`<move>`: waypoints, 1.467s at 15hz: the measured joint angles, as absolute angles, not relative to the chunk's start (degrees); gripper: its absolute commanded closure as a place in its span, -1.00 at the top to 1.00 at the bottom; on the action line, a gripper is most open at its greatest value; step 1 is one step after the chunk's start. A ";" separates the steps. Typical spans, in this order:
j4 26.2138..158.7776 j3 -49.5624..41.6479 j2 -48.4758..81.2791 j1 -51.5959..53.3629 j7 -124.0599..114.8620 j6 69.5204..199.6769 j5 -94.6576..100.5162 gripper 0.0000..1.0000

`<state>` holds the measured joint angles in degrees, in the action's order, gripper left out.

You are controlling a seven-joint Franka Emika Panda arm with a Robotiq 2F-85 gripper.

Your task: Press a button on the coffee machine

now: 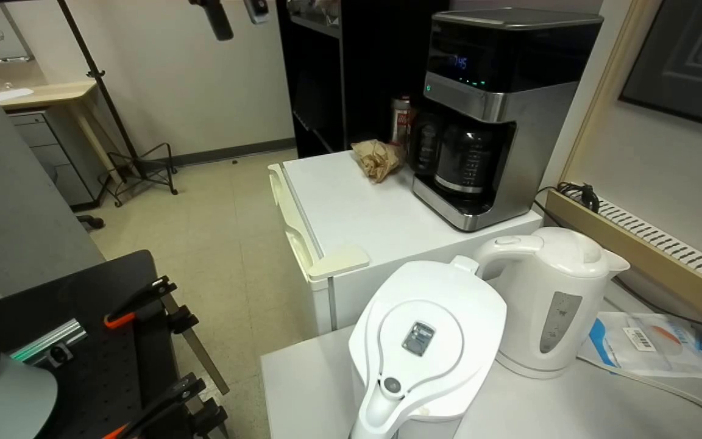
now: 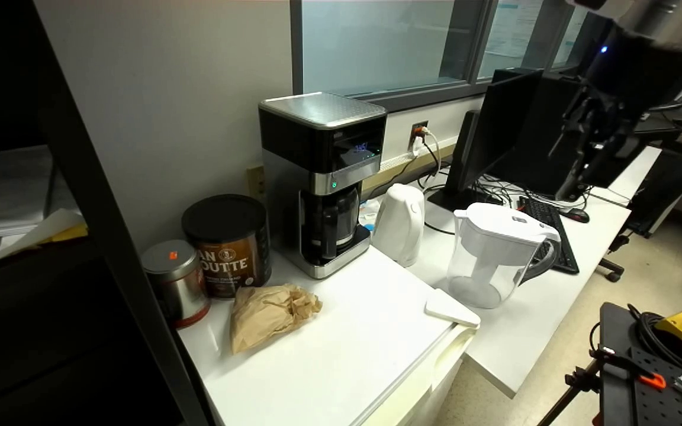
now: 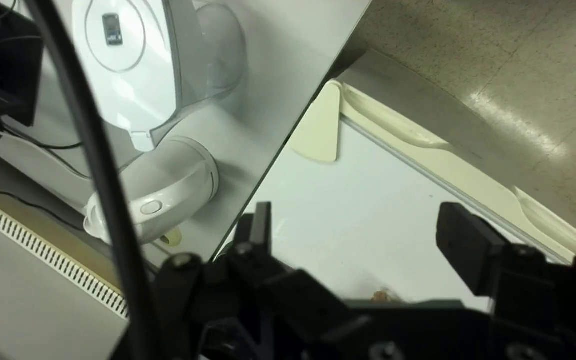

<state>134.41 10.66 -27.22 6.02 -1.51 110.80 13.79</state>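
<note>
The coffee machine (image 1: 534,140) is tall, black and silver-grey. It stands upright on the white fridge top with a dark glass carafe (image 1: 464,155) inside. It also shows in an exterior view (image 2: 317,148). Its display is lit blue, with small green lights (image 1: 471,82) below and a green-lit symbol (image 2: 334,184) on the silver band. My gripper is open and empty in the wrist view (image 3: 355,220), above the fridge top. In both exterior views it (image 1: 237,17) (image 2: 560,171) hangs in the air, apart from the machine. In the wrist view the machine is mostly or wholly hidden behind the gripper.
A white kettle (image 1: 552,305) and a white filter pitcher (image 1: 430,341) stand on the desk beside the fridge (image 2: 347,355). A crumpled paper bag (image 2: 270,313) and two cans (image 2: 228,248) (image 2: 178,284) sit beside the machine. Monitors (image 2: 495,130) stand farther along the desk.
</note>
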 measured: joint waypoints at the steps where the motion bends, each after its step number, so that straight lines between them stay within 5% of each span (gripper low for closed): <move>1: 134.41 10.31 -26.04 5.83 -1.26 112.69 15.10 -0.13; 6: 134.37 9.96 -20.46 3.25 -2.23 122.72 25.21 -0.87; 8: 134.34 9.99 -18.51 1.87 -4.68 127.30 31.00 -1.00; 22: 128.44 7.09 -2.74 -1.86 -27.95 145.33 60.42 -0.92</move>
<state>128.44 7.09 -2.74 -1.86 -27.95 145.33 60.42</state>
